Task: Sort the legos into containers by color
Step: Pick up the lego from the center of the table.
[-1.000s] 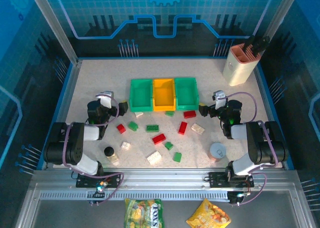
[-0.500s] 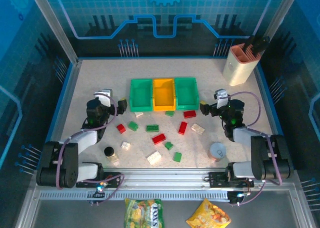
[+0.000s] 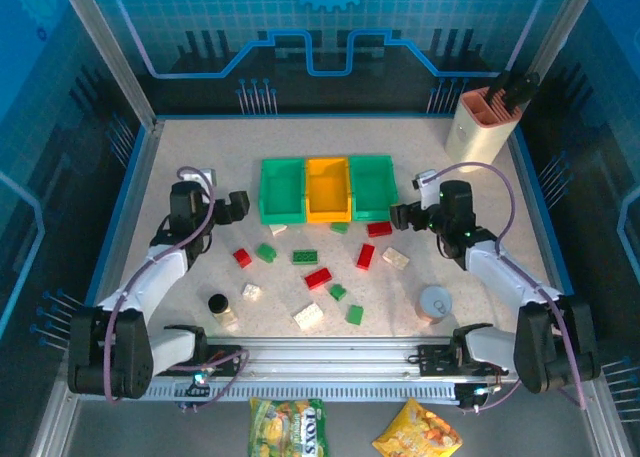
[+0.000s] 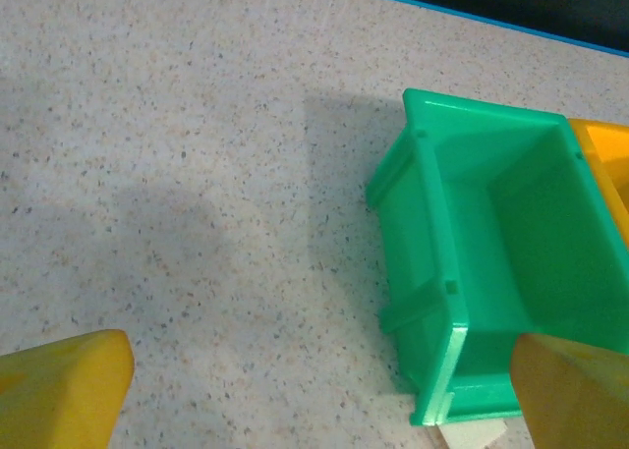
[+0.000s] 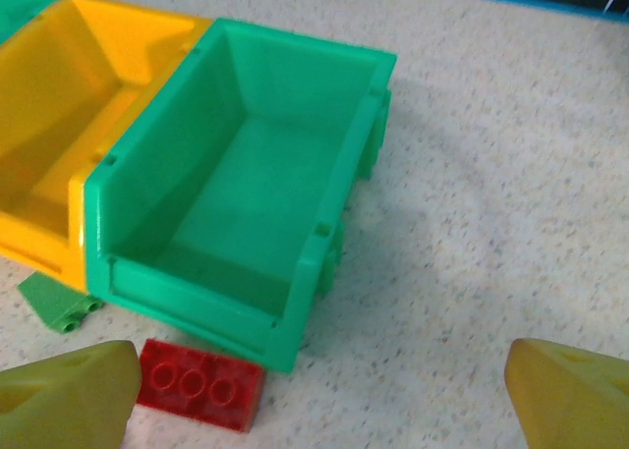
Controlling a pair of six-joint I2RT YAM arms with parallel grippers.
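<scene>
Nearest you, on the ledge in front of the arm bases, lie two snack packets (image 3: 288,422). On the table (image 3: 200,157) itself, a round tin can (image 3: 436,303) stands near the right arm's base and a black-capped jar (image 3: 217,303) near the left arm's. Between them the legos (image 3: 318,277) lie loose on the table in front of the bins, with cream and green pieces in the nearest row and red, green and cream ones across the middle. Further on, a red brick (image 5: 200,384) lies just in front of the near corner of the right green bin (image 5: 236,194). A green brick (image 5: 54,302) pokes out at the foot of the orange-yellow bin (image 3: 328,189), and a cream brick (image 4: 472,437) sits by the near corner of the left green bin (image 4: 491,272). Your left gripper (image 3: 235,206) hangs just left of that bin, its claw spread wide and holding nothing. Your right gripper (image 3: 400,217) hangs just right of the red brick, near the right green bin, its claw likewise wide with nothing between the fingers. The three bins stand side by side in one row, the orange-yellow one in the middle. Beyond them, at the far right corner, stands a tall beige holder (image 3: 480,125).
</scene>
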